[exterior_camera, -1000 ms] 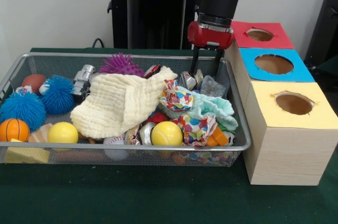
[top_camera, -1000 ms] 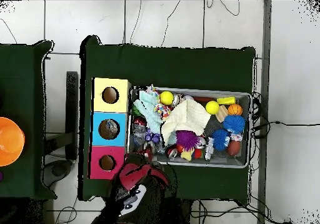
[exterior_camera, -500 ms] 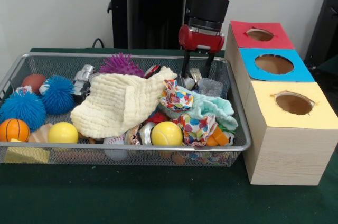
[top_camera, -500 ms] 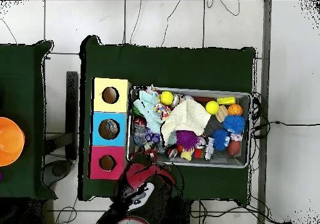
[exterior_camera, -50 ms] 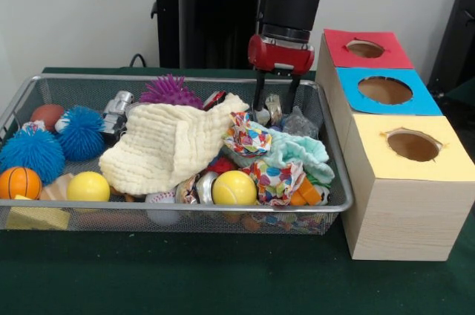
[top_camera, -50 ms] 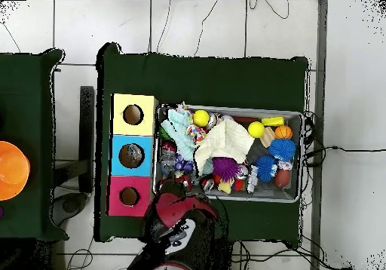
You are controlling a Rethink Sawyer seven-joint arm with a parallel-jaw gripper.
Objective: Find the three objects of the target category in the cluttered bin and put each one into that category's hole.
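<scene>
We are looking at a wire mesh bin (exterior_camera, -50 ms: pixel 338 174) on a green table (exterior_camera, -50 ms: pixel 185 278), crammed with toys and cloth. A cream waffle-weave cloth (exterior_camera, -50 ms: pixel 169 144) lies across the middle. Around it we see two blue spiky balls (exterior_camera, -50 ms: pixel 33 153), a purple spiky ball (exterior_camera, -50 ms: pixel 171 91), two yellow balls (exterior_camera, -50 ms: pixel 234 187), a small orange basketball (exterior_camera, -50 ms: pixel 19 181) and a confetti-patterned cloth (exterior_camera, -50 ms: pixel 249 139). Just beside the bin stand three boxes in a row: a red-topped box (exterior_camera, -50 ms: pixel 365 49), a blue-topped box (exterior_camera, -50 ms: pixel 386 91) and a yellow-topped box (exterior_camera, -50 ms: pixel 412 148), each with a round hole in its lid.

The red and black arm comes down over the bin's far corner nearest the boxes. Its gripper (exterior_camera, -50 ms: pixel 273 107) has both fingers straddling a small shiny crumpled metal piece (exterior_camera, -50 ms: pixel 273 108) (possibly a crushed can), and we judge it still open around that piece, not yet gripping or lifting it.

We can see inside the holes from above: the blue-topped box seems to hold something, and the other two look empty. We judge this a pick under way, with the carry to a hole left to do.

Compared with a second ago, the gripper has shifted sideways away from the boxes. The rest of the bin looks unchanged.
</scene>
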